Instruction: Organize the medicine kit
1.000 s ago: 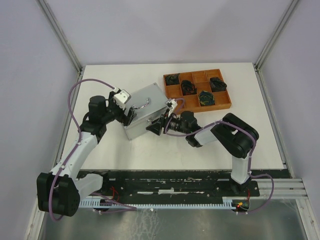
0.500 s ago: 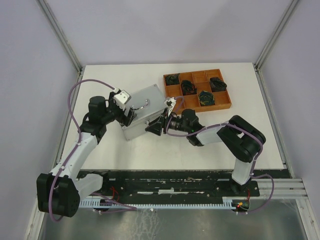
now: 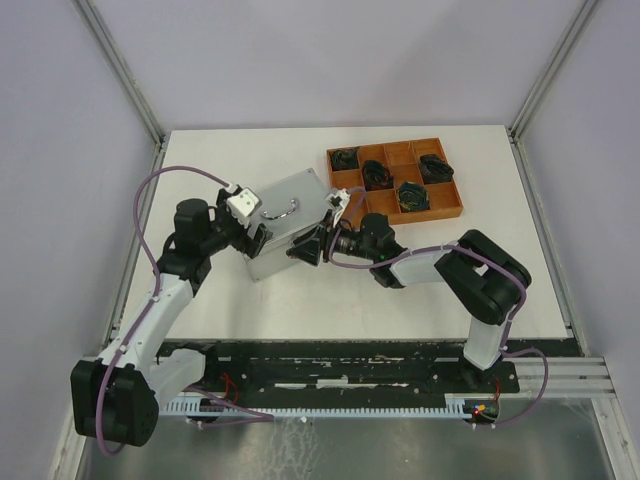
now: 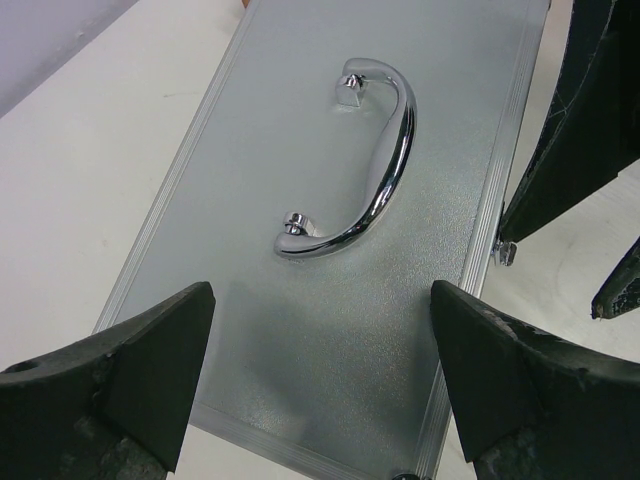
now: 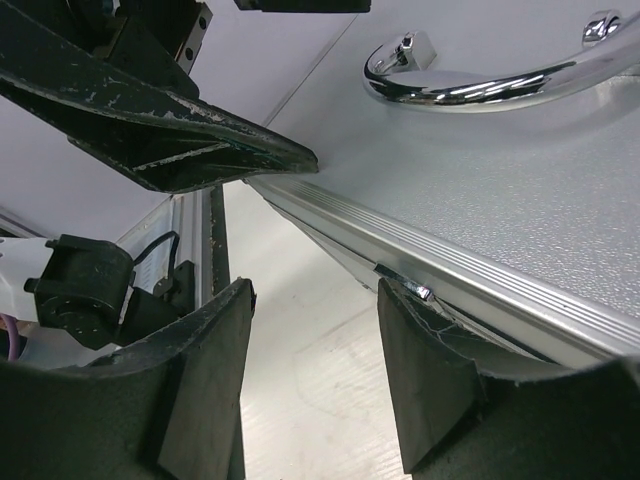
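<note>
The medicine kit [image 3: 290, 205], a silver-grey metal case with a chrome handle [image 4: 365, 165], lies shut and askew at the table's middle. My left gripper [image 3: 250, 228] hangs over the case's left end. In the left wrist view it [image 4: 320, 380] is open wide, one finger above each long edge of the lid [image 4: 330, 320]. My right gripper [image 3: 308, 250] is low at the case's front side. In the right wrist view it [image 5: 312, 370] is open over bare table, and its right finger [image 5: 430, 370] touches the small metal latch [image 5: 405, 283] under the lid's rim.
A brown wooden compartment tray [image 3: 452, 178] stands at the back right, close to the case's right end, with dark rolled items [image 3: 411, 195] in several compartments. The left gripper's finger [image 5: 180, 130] shows just beyond the right gripper. The two grippers are close together.
My right gripper has risen a little at the case's front side and its jaws have narrowed somewhat. The left gripper has hardly moved. The case stays shut.
</note>
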Controlling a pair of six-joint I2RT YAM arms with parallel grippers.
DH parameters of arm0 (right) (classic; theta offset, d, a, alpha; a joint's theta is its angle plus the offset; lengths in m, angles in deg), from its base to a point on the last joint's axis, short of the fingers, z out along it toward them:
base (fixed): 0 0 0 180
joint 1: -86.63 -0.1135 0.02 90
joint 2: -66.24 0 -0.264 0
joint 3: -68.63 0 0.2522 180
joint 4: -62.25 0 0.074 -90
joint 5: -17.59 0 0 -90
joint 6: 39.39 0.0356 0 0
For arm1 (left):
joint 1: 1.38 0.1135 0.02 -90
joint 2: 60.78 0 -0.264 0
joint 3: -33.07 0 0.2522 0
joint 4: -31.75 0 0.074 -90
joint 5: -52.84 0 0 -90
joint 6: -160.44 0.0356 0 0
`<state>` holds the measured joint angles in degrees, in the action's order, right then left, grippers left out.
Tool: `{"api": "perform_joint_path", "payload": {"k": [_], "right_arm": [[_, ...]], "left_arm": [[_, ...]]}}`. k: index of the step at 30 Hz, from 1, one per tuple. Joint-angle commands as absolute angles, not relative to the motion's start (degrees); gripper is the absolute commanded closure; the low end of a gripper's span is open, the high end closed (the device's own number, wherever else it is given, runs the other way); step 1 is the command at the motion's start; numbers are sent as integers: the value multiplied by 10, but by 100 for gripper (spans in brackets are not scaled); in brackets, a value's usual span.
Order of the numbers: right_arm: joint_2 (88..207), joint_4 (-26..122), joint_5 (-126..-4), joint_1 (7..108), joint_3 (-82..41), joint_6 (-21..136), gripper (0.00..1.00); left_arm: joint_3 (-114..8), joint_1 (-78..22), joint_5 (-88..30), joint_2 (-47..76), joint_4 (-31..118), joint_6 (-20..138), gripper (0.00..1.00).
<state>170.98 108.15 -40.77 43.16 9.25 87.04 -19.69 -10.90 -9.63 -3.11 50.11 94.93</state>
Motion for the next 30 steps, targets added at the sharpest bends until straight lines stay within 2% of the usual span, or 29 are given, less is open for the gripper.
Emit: {"api": "perform_joint_path", "payload": {"k": [1,12,24,27,30], "right_arm": [[1704,1090,-423,430,72,860,39],[1685,982,-480,430,67,813,37],[1650,942,-414,430,64,757,34],[1608,850,-376,430,61,647,33],[1546,645,-364,430,28,488,30]], "left_arm": [[-191,-113,-81,-40,505,981,4],[-191,-113,-82,-53,505,984,4],[-190,-114,-90,-56,501,983,4],[-191,-113,-97,-56,494,972,4],[-194,-113,-101,-53,492,956,4]]}}
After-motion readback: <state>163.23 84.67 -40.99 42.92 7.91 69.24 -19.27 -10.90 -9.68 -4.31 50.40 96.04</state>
